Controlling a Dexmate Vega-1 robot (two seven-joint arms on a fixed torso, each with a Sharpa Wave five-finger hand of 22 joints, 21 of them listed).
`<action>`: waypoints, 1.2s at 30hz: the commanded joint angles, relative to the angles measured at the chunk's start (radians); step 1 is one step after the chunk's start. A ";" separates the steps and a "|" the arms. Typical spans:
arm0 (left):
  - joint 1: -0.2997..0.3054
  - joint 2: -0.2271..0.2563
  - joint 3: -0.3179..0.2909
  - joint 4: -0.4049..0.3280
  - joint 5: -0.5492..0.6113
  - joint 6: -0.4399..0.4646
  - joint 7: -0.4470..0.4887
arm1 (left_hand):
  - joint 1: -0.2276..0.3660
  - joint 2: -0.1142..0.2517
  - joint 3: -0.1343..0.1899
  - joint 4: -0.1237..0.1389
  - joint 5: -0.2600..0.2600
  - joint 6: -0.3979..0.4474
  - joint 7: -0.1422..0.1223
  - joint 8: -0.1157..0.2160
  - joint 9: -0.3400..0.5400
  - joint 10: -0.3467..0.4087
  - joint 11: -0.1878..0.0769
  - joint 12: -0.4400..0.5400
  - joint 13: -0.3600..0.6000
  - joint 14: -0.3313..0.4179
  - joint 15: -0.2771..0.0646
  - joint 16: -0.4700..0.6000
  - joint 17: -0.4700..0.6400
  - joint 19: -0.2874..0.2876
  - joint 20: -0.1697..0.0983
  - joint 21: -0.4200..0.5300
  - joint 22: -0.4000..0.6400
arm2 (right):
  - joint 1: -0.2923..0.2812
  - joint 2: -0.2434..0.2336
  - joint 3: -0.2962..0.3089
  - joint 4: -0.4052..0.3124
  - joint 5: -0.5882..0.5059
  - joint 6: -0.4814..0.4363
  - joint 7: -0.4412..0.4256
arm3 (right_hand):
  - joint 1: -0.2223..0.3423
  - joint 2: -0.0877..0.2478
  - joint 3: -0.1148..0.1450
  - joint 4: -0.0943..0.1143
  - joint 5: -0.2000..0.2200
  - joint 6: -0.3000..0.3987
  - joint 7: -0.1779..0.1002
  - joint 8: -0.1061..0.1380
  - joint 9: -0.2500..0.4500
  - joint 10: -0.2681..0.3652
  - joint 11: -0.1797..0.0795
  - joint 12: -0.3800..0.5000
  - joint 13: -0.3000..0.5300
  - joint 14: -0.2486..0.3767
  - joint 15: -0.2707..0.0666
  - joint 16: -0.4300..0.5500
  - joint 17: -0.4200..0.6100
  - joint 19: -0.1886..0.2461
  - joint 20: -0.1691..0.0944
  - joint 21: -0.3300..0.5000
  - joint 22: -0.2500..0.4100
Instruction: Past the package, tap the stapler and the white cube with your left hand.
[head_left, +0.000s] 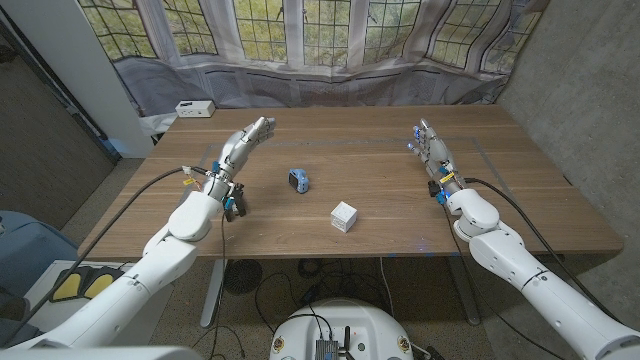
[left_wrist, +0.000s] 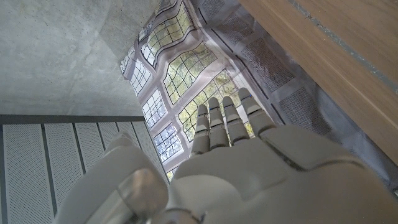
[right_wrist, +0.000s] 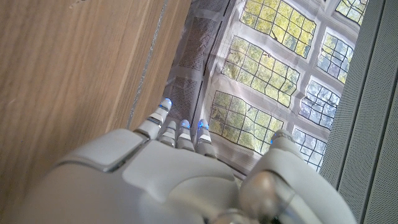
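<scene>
The left hand (head_left: 243, 141) is up above the table (head_left: 500, 190), on the left side. Its fingers (left_wrist: 225, 121) are straight and close together, and it holds nothing. The small blue stapler (head_left: 298, 179) sits near the middle of the table. The white cube (head_left: 344, 216) sits just right of it, closer to the front edge. The right hand (head_left: 431, 148) is on the right side, fingers straight, holding nothing.

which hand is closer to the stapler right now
Left. The left hand is raised just beyond and left of the stapler; the right hand is far across the table.
</scene>
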 joint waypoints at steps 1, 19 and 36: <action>0.053 0.034 -0.034 -0.068 0.146 -0.001 0.079 | 0.006 0.002 0.002 -0.007 -0.002 0.012 -0.002 0.002 0.005 0.007 -0.004 0.005 0.003 0.011 0.001 -0.006 0.005 0.013 0.001 -0.002 0.003 | -0.031 -0.012 0.008 -0.052 -0.018 -0.019 -0.041 | -0.002 0.007 0.002 -0.007 0.006 0.006 0.001 0.003 0.006 0.006 0.002 0.005 0.002 0.010 0.002 0.006 0.003 0.006 0.001 0.001 0.003; 0.155 0.034 -0.131 -0.142 0.411 -0.006 0.275 | 0.010 0.000 0.001 -0.013 -0.003 0.042 -0.009 0.004 0.005 0.021 -0.011 0.002 0.004 0.021 -0.004 -0.011 0.005 0.022 0.015 -0.009 0.003 | -0.084 -0.013 0.010 -0.141 -0.059 -0.033 -0.106 | -0.007 0.005 -0.001 -0.007 0.006 0.015 0.004 0.005 0.005 0.015 0.002 0.003 0.002 0.014 0.001 0.005 0.003 0.007 0.003 -0.002 0.003; 0.198 0.051 -0.167 -0.240 0.721 0.160 0.428 | 0.014 0.000 0.001 -0.017 -0.003 0.062 -0.019 0.003 0.006 0.041 -0.023 0.002 0.004 0.038 -0.014 -0.012 0.005 0.029 0.015 -0.014 0.004 | -0.129 -0.012 0.016 -0.196 -0.078 -0.056 -0.156 | -0.008 0.007 -0.001 -0.008 0.006 0.019 0.003 0.005 0.005 0.019 0.007 0.001 0.002 0.016 0.001 0.002 0.003 0.009 0.003 -0.004 0.003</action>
